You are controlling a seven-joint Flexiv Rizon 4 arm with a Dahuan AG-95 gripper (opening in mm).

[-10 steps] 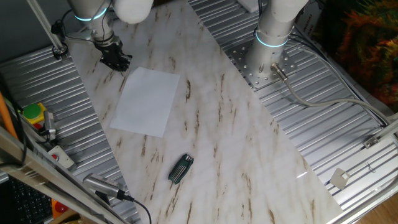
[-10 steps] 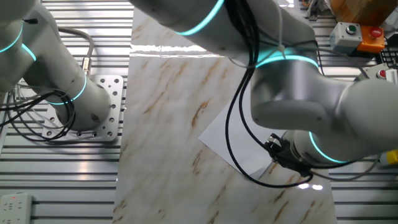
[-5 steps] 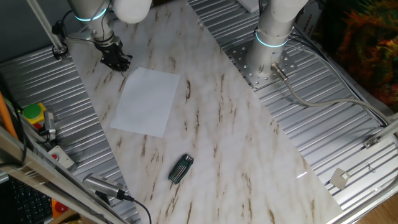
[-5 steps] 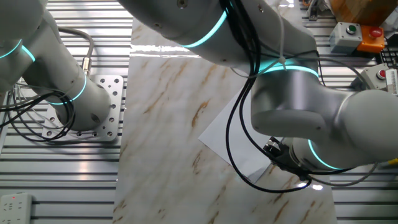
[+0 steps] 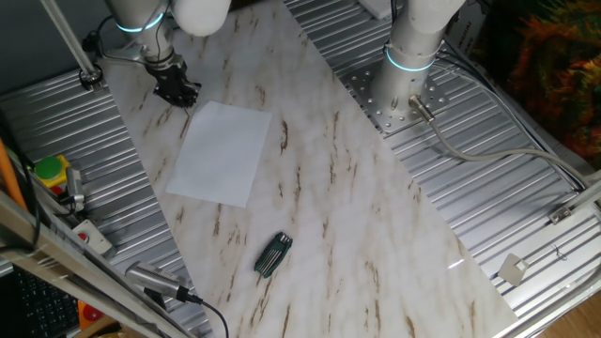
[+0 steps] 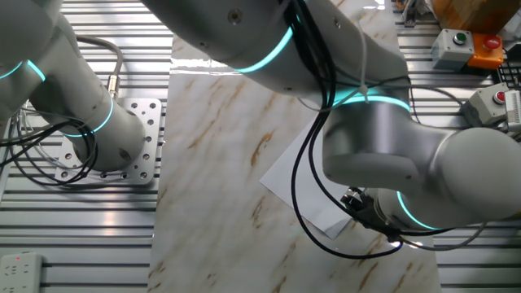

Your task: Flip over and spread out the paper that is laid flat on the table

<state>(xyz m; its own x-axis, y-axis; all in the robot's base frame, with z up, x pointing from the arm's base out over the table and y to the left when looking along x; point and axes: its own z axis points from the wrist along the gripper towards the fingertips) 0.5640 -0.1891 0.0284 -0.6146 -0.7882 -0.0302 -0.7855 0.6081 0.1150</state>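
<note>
- Where the paper (image 5: 222, 152) lies flat on the worktop (image 5: 357, 216), the claw (image 5: 177, 94) stands just beside its far corner, tips down.
- Claw opening: cannot be told; the dark fingers blur together, and nothing is seen held.
- In the other fixed view, the arm (image 6: 383, 155) hides only part of the claw.
- A black ribbed object (image 5: 273, 254) lies apart from the paper.

Bare table (image 5: 357, 216) surrounds the paper (image 5: 222, 152); ribbed object (image 5: 273, 254) apparently well apart.
</note>
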